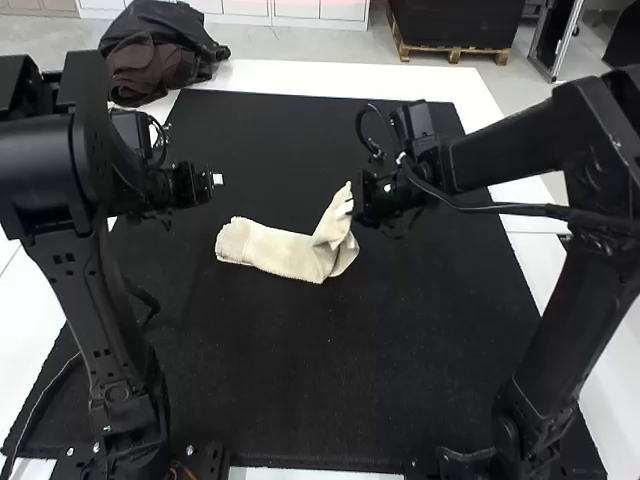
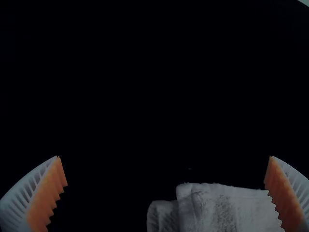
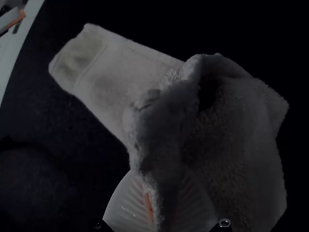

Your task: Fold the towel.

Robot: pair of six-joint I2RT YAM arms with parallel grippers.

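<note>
High view: black mat (image 1: 330,390) across middle, down to lower edge. White table (image 1: 300,79) around it, bare strip above. Bunched black and brown fabric bundle (image 1: 165,50), upper left.

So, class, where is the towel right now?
In the high view, the towel is near the middle of the black mat, its end at the view's right raised in the right gripper.

"What's the towel (image 1: 275,250) like?"
"Cloth, matt, rough and fuzzy."
"And the mat (image 1: 300,370)?"
"Matt, too. The right arm (image 1: 520,150) looks smooth, slightly glossy; the far-left bundle (image 1: 155,50), crumpled cloth."
</note>
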